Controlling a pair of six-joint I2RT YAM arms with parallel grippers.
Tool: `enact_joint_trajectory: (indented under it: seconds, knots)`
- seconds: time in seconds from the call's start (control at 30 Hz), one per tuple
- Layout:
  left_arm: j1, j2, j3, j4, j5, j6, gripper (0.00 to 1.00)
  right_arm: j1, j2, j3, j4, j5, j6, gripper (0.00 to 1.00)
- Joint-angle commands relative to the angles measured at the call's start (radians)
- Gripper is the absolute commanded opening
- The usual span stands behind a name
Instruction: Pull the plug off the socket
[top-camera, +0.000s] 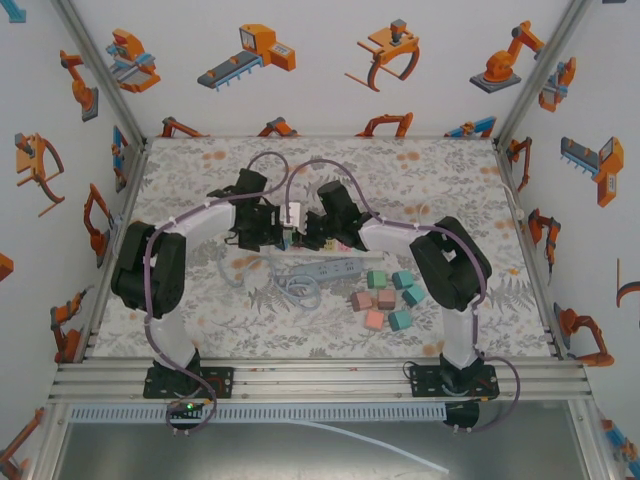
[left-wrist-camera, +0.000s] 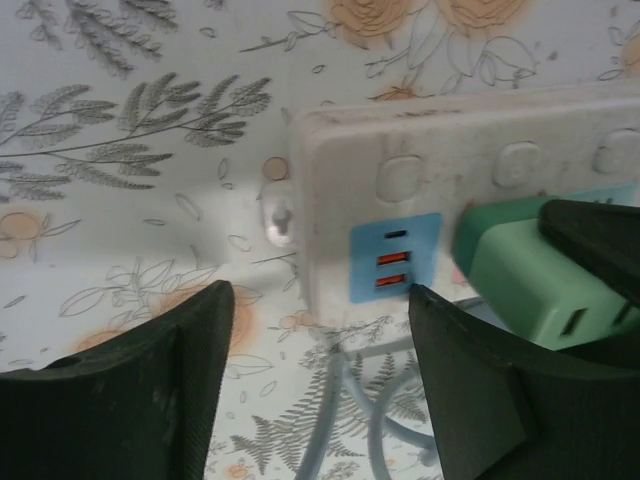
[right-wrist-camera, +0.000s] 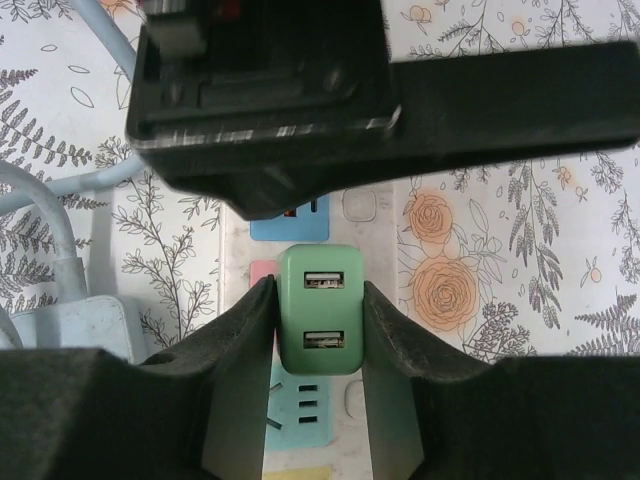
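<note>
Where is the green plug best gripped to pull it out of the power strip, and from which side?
Grip the green plug on its two flat long sides, coming from above its USB face. It stands straight out of the power strip, so that approach lines up with the pull. The right gripper sits so, pressed against both sides.

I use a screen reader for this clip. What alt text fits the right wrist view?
The right gripper is shut on a green USB plug seated in a white power strip. The black left arm crosses above, over a floral table cover.
</note>
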Motion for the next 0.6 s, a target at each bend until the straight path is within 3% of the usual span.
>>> enact_joint_trajectory:
  seconds: [0.0,0.27,0.57]
  knots:
    - [0.002,0.037,0.023,-0.015,-0.059,-0.025,0.61,0.009,-0.002,0.016,-0.026,-0.038,0.020,0.32]
    - [-0.006,0.075,0.020,0.008,-0.003,-0.059,0.60,0.037,-0.032,0.045,-0.049,-0.032,0.044,0.25]
    - [-0.014,0.083,0.019,0.002,-0.027,-0.074,0.60,0.038,-0.045,0.084,-0.040,-0.017,0.078,0.17]
